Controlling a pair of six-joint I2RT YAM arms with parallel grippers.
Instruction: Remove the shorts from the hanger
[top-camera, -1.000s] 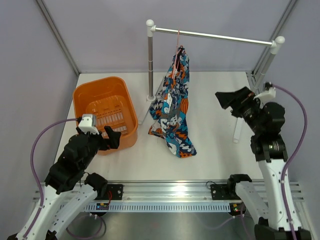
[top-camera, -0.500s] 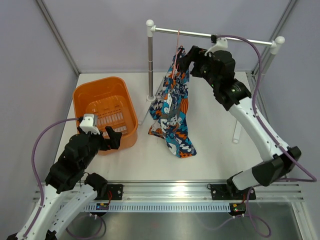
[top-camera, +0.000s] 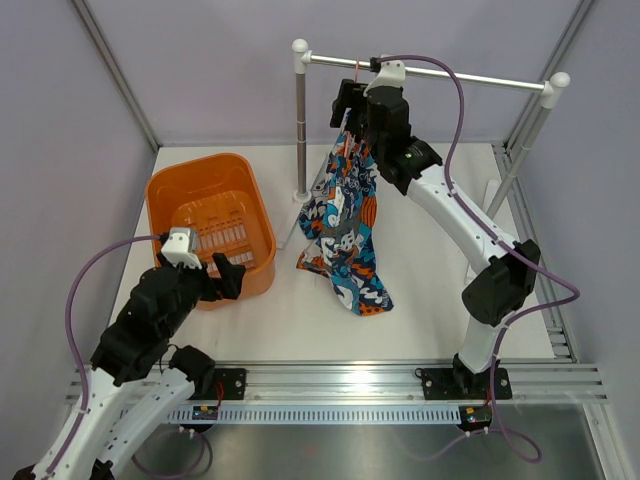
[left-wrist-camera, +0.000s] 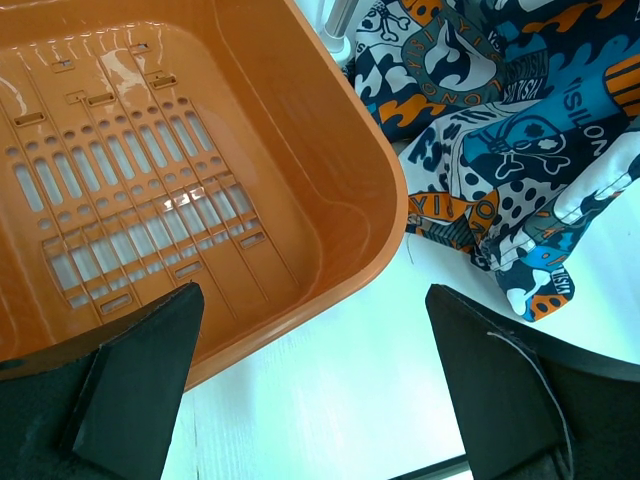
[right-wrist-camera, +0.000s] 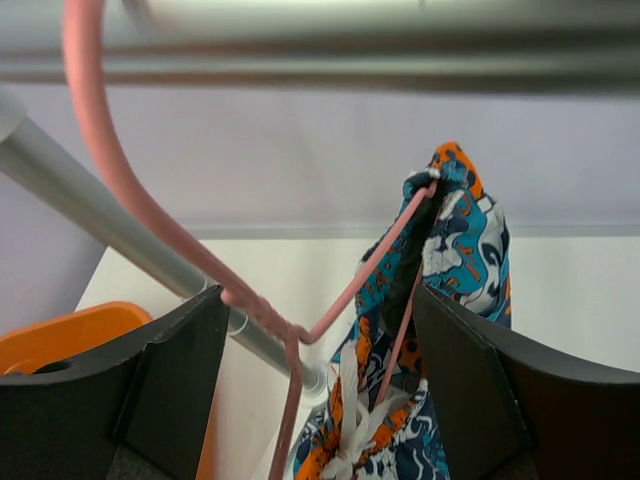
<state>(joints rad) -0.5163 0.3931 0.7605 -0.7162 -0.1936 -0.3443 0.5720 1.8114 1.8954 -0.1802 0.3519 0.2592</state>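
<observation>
The printed shorts (top-camera: 347, 215) hang from the pink wire hanger (top-camera: 356, 90), whose hook is over the silver rail (top-camera: 450, 76). Their lower end lies on the table. My right gripper (top-camera: 345, 108) is open at the top of the hanger, just under the rail. In the right wrist view the hanger's neck and shoulder wires (right-wrist-camera: 300, 335) and the waistband of the shorts (right-wrist-camera: 455, 250) lie between my fingers, untouched. My left gripper (top-camera: 228, 272) is open and empty at the near right corner of the orange basket (top-camera: 170, 190). The left wrist view shows the shorts (left-wrist-camera: 500, 120) beside the basket (left-wrist-camera: 330, 130).
The rail stands on a metal post (top-camera: 300, 120) at the left and a white-capped post (top-camera: 530, 130) at the right. The basket holds nothing. The enclosure walls are close behind the rail.
My right arm has swung from the right side of the table up and left to the top of the hanger. The left arm and the shorts have not moved.
</observation>
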